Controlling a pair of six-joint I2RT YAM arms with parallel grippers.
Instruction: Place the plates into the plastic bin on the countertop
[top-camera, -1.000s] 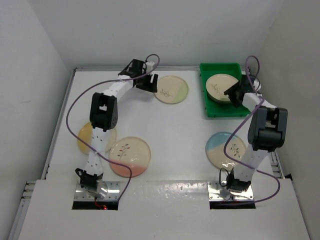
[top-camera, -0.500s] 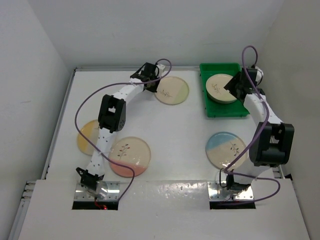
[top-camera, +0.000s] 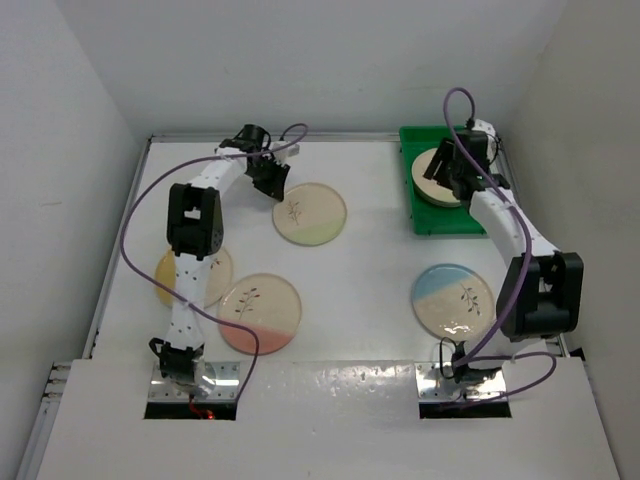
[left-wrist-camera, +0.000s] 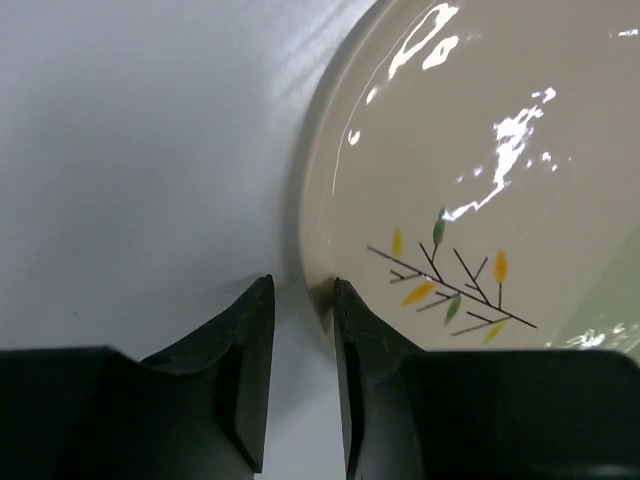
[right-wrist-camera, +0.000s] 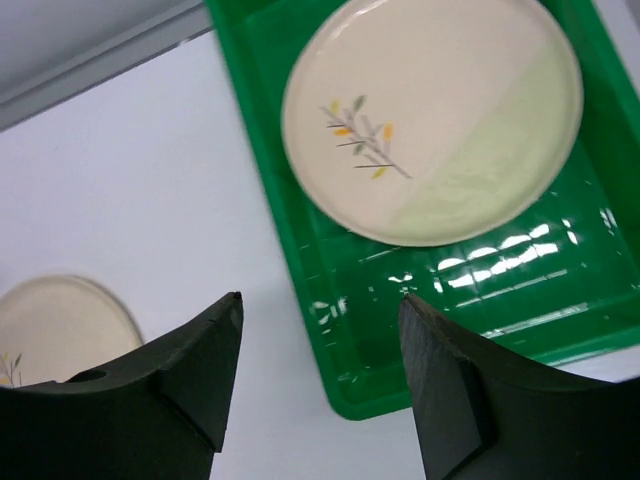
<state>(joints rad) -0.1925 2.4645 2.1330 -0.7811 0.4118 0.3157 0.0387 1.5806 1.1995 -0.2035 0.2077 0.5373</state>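
Left wrist: left fingers (left-wrist-camera: 248, 370) barely parted astride plate (left-wrist-camera: 480, 170) rim; right fingers (right-wrist-camera: 195, 365) spread wide.

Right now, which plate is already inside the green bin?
The cream plate with the pale green part, lying in the green bin. The other four plates sit on the white countertop.

No lettering, number or brand can be read on anything in view. The plate (left-wrist-camera: 470, 180) just ahead of the left jaws bears only a painted sprig, as does the binned plate (right-wrist-camera: 430, 110) beyond the right jaws, in the bin (right-wrist-camera: 300, 240).
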